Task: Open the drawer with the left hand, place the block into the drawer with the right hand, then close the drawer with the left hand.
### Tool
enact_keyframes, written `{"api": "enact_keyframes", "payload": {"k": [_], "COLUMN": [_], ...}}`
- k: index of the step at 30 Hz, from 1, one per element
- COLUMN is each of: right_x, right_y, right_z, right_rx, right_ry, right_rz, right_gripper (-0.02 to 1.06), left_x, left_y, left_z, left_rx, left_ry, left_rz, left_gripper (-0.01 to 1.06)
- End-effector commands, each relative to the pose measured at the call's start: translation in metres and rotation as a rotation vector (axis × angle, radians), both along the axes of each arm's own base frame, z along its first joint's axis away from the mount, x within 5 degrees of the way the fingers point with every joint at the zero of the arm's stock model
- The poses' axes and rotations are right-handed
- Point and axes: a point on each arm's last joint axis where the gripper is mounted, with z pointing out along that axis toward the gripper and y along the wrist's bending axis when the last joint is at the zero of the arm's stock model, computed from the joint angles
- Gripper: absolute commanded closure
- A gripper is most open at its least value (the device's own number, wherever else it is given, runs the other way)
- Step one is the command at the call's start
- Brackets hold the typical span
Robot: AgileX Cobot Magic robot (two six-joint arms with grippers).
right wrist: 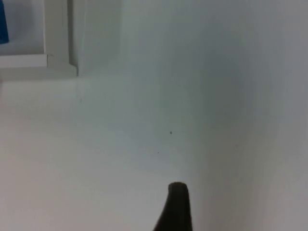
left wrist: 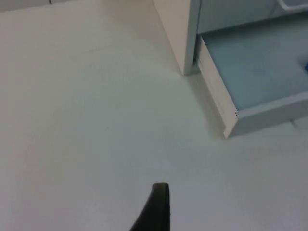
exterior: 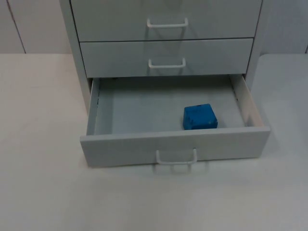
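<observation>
You have the bottom drawer (exterior: 173, 144) of the white cabinet (exterior: 166, 33) pulled out, and the blue block (exterior: 200, 117) lies inside it, on the drawer floor just behind the front panel, toward the drawer's right wall. The left gripper (left wrist: 156, 209) hangs over bare table (left wrist: 96, 120) off the drawer's left front corner; the right gripper (right wrist: 175, 207) hangs off the drawer's right side (whether either pair of fingers is apart or together, you cannot tell).
</observation>
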Motion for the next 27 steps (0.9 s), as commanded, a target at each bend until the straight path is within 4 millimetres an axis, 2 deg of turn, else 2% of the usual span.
{"api": "enact_keyframes", "payload": {"k": [1,6,8,9,12,14,16,19,21,22,24,27], "right_x": [-0.003,-0.002,-0.002,-0.002,-0.002,-0.002,-0.002,-0.002,-0.003,-0.003,-0.003,-0.003], "right_y": [-0.001,-0.001,-0.001,-0.001,-0.001,-0.001,-0.001,-0.002,-0.003,-0.003,-0.003,-0.003], "right_z": [0.001,0.001,0.001,0.001,0.001,0.001,0.001,0.001,-0.001,-0.001,-0.003,-0.005], "right_rx": [-0.011,-0.017,-0.017,-0.017,-0.017,-0.014,-0.014,-0.025,-0.025,-0.025,-0.027,-0.029], "right_ry": [0.002,-0.011,-0.011,-0.011,-0.011,-0.014,-0.016,-0.012,-0.005,-0.005,-0.007,-0.016], "right_rz": [0.009,0.007,0.007,0.007,0.007,0.000,0.000,-0.009,-0.012,-0.012,-0.013,-0.016], "right_gripper": [0.36,0.33,0.33,0.33,0.33,0.33,0.33,0.33,0.33,0.33,0.33,0.33], "left_x": [0.012,0.038,0.051,0.051,0.067,0.075,0.079,0.089,0.093,0.093,0.095,0.095], "left_y": [-0.005,-0.015,-0.020,-0.020,-0.028,-0.034,-0.037,-0.054,-0.068,-0.068,-0.081,-0.101], "left_z": [-0.002,-0.002,-0.001,-0.001,-0.003,-0.007,-0.010,-0.019,-0.024,-0.024,-0.031,-0.046], "left_rx": [-0.020,-0.074,-0.104,-0.104,-0.139,-0.133,-0.129,-0.104,-0.072,-0.072,-0.013,0.141], "left_ry": [0.035,0.110,0.145,0.145,0.189,0.215,0.225,0.248,0.253,0.253,0.258,0.286], "left_rz": [-0.055,-0.166,-0.226,-0.226,-0.307,-0.351,-0.366,-0.442,-0.497,-0.497,-0.530,-0.631], "left_gripper": [0.23,0.24,0.29,0.29,0.39,0.39,0.39,0.40,0.45,0.45,0.57,0.86]}}
